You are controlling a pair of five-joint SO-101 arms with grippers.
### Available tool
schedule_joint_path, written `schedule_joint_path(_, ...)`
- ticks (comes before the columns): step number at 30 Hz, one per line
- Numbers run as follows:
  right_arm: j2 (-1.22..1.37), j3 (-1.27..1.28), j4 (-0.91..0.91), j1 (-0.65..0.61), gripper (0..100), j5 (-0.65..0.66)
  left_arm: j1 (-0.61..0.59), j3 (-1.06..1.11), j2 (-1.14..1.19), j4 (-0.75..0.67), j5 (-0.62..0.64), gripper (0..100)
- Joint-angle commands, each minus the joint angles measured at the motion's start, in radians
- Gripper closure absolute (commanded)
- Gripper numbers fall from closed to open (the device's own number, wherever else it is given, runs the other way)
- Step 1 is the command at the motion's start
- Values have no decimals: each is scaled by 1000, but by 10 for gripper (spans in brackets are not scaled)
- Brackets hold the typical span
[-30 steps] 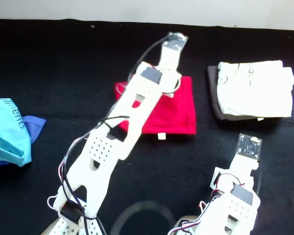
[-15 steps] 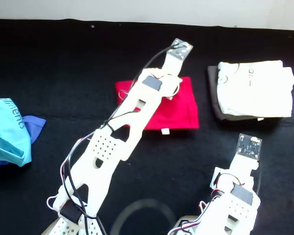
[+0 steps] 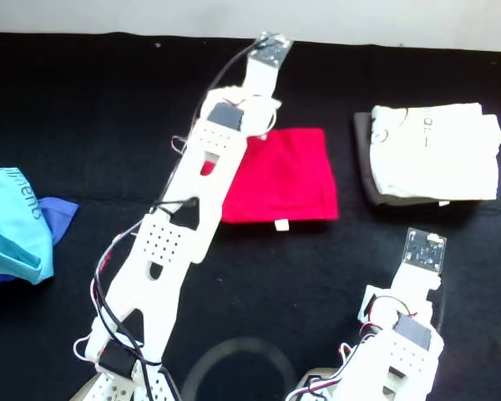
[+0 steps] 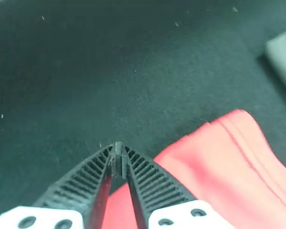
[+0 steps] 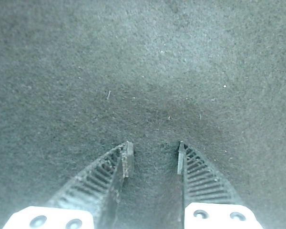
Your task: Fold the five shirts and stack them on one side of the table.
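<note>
A folded red shirt (image 3: 288, 175) lies mid-table. My left gripper (image 3: 267, 60) is at its far left corner, at the end of the long outstretched arm. In the left wrist view this gripper (image 4: 118, 153) is shut with nothing in it, its tips over black cloth just past the red shirt's (image 4: 219, 167) edge. A folded white shirt (image 3: 438, 150) rests on a folded dark grey shirt (image 3: 364, 167) at the right. A crumpled cyan shirt (image 3: 17, 221) and a blue shirt (image 3: 60, 213) lie at the left edge. My right gripper (image 5: 153, 157) is open over bare table, near the front right (image 3: 424, 251).
The black table cloth (image 3: 108, 109) runs to a pale wall at the back. A grey shirt's corner (image 4: 283, 47) appears far off in the left wrist view. Bare cloth lies between the red shirt and the cyan one, and in front of the red shirt.
My left arm swung left and farther back, off the red shirt's far edge. The shirt's left side now sits under the arm. The right arm stayed still.
</note>
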Motion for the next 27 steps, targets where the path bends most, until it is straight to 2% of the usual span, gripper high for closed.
schedule_joint_path(1,-2,15,-16,2,837,9,-7,-196,-18,222,-6,990)
schedule_joint_path(4,-1,-28,-8,2,837,11,2,-335,-18,450,-6,990)
schedule_joint_path(8,4,-154,47,-5,837,6,-8,-332,-51,612,-6,990)
schedule_joint_path(11,5,-259,114,-64,837,6,-15,-332,-96,733,-6,990)
schedule_joint_path(15,5,-406,194,-180,837,3,-53,-328,-185,740,-5,990)
schedule_joint_path(20,8,-585,234,-297,837,-75,-71,-271,-355,744,-3,991)
schedule_joint_path(23,19,-676,240,-375,836,-80,-84,-104,-512,744,-3,991)
schedule_joint_path(27,171,-806,246,-426,836,-81,-108,252,-785,741,-3,991)
